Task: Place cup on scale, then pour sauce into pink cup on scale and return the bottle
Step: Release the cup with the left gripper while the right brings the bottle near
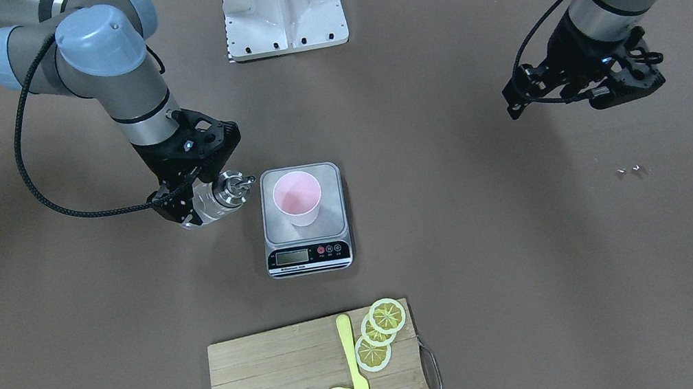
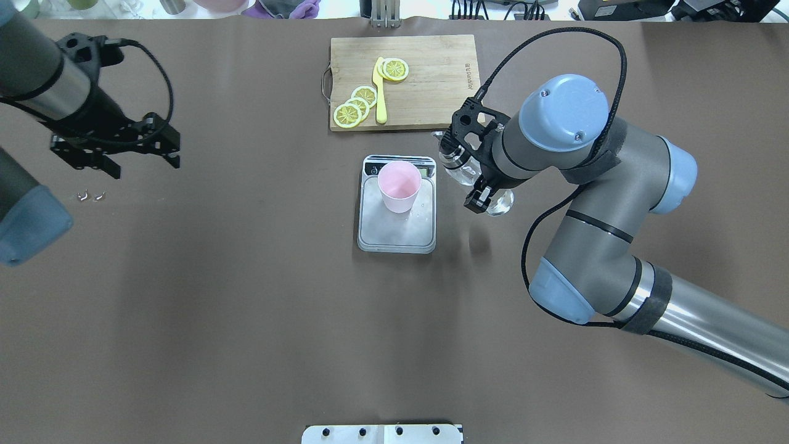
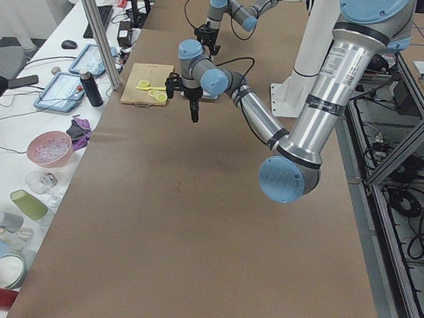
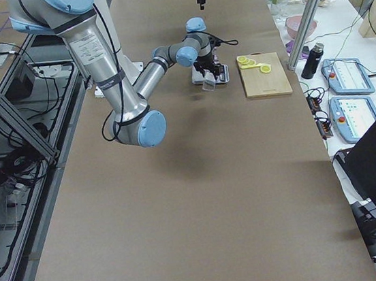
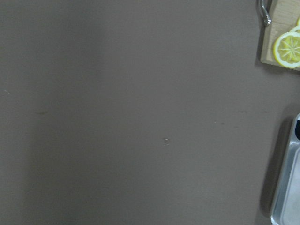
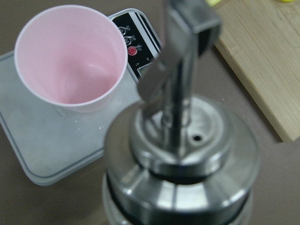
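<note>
The pale pink cup [image 1: 296, 195] stands upright on the steel scale [image 1: 331, 221], toward its display end. It also shows in the overhead view [image 2: 399, 185] and the right wrist view [image 6: 70, 56]. My right gripper [image 1: 192, 205] is shut on the clear glass bottle [image 1: 223, 195] and holds it tilted beside the scale, with the silver spout [image 6: 180, 70] pointing toward the cup. The sauce inside is too clear to make out. A few droplets lie on the scale's platform [image 6: 47, 150] by the cup. My left gripper [image 2: 117, 163] hovers open and empty far off to the side.
A wooden cutting board [image 2: 431, 80] with lemon slices [image 2: 357, 105] and a yellow knife [image 2: 380, 92] lies just beyond the scale. The white robot base plate [image 1: 283, 16] is at the table's near edge. Two small metal bits [image 2: 91, 196] lie under the left gripper.
</note>
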You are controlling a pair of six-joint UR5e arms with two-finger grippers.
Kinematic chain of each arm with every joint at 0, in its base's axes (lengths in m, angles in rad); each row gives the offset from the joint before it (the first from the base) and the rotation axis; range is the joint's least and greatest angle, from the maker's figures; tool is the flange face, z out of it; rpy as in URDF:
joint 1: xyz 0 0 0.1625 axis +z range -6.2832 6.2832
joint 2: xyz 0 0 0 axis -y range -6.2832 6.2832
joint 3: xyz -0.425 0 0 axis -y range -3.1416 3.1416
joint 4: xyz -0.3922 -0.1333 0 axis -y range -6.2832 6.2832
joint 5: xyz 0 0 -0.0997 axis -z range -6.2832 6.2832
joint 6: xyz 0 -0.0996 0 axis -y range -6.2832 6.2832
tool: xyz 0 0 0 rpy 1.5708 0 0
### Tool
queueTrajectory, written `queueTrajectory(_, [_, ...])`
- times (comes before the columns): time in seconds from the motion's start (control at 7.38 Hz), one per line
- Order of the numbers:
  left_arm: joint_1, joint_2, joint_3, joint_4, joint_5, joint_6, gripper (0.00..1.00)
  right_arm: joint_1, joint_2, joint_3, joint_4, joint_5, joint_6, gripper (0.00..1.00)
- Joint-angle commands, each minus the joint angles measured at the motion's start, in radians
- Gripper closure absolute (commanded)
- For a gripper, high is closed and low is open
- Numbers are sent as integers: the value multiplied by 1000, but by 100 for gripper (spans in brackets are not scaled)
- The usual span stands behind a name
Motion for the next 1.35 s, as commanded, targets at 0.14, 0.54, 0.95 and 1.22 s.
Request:
queueTrajectory(0.14, [-129, 155, 2, -4, 2, 282, 2, -10, 24, -8, -80, -37, -2, 48])
queueTrajectory(0.54, [-245, 211, 68, -10, -6, 518, 2, -30, 66, -9, -177, -81, -2, 48])
queueTrajectory(0.95, [-372, 238, 166, -13, -7, 803, 2, -36, 91, -34, -208, -114, -2, 48])
queueTrajectory(1.22, [-429, 238, 266, -60, -7, 893, 2, -36, 102, -61, -214, -121, 0, 48])
